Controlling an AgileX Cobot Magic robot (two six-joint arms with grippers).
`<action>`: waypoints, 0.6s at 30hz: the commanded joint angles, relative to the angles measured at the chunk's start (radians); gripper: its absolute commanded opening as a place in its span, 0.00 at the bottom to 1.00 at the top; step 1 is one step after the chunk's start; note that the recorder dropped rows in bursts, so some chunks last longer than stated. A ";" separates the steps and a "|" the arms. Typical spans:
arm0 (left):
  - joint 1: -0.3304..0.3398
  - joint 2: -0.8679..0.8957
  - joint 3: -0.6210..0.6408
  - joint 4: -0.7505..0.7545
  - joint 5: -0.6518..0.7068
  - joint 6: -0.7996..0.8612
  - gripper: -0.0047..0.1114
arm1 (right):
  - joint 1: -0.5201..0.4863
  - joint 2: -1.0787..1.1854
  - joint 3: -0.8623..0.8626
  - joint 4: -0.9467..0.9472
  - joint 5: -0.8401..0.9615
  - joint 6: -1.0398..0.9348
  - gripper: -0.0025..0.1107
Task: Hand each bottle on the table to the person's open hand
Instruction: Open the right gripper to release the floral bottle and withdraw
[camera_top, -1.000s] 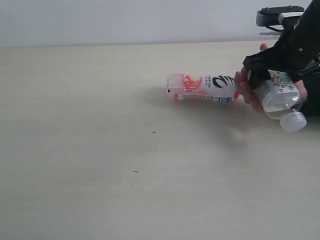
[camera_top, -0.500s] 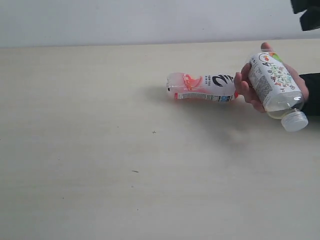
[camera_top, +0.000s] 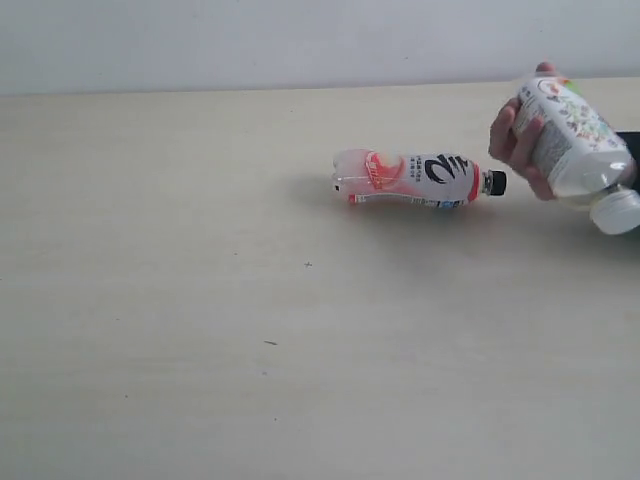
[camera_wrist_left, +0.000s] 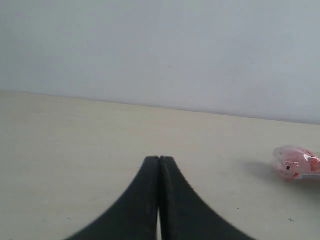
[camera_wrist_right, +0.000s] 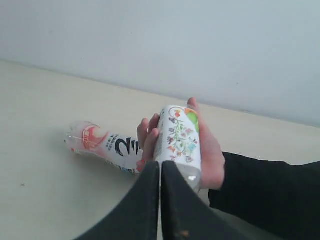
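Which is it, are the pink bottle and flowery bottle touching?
Apart. Exterior view shows the hand and bare table between pink bottle and flowery bottle.

A plain pale grey-white wall (camera_top: 300, 40) rises behind the cream table (camera_top: 150, 350), evenly lit.

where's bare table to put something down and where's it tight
In the exterior view, the table is bare left of the pink-red bottle and all across the near side. Crowded only far right, where the person's hand holds the floral bottle.

The right end effector (camera_wrist_right: 160, 165) has withdrawn, and the hand (camera_top: 516, 146) has raised the floral bottle (camera_top: 576, 136).
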 joint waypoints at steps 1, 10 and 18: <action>0.004 -0.007 0.004 -0.007 -0.004 0.000 0.04 | -0.005 -0.063 0.057 0.002 -0.078 0.033 0.03; 0.004 -0.007 0.004 -0.007 -0.004 0.001 0.04 | -0.005 -0.069 0.065 0.000 -0.098 0.033 0.03; 0.004 -0.007 0.004 -0.007 -0.004 0.001 0.04 | -0.005 -0.073 0.065 0.000 -0.107 0.033 0.03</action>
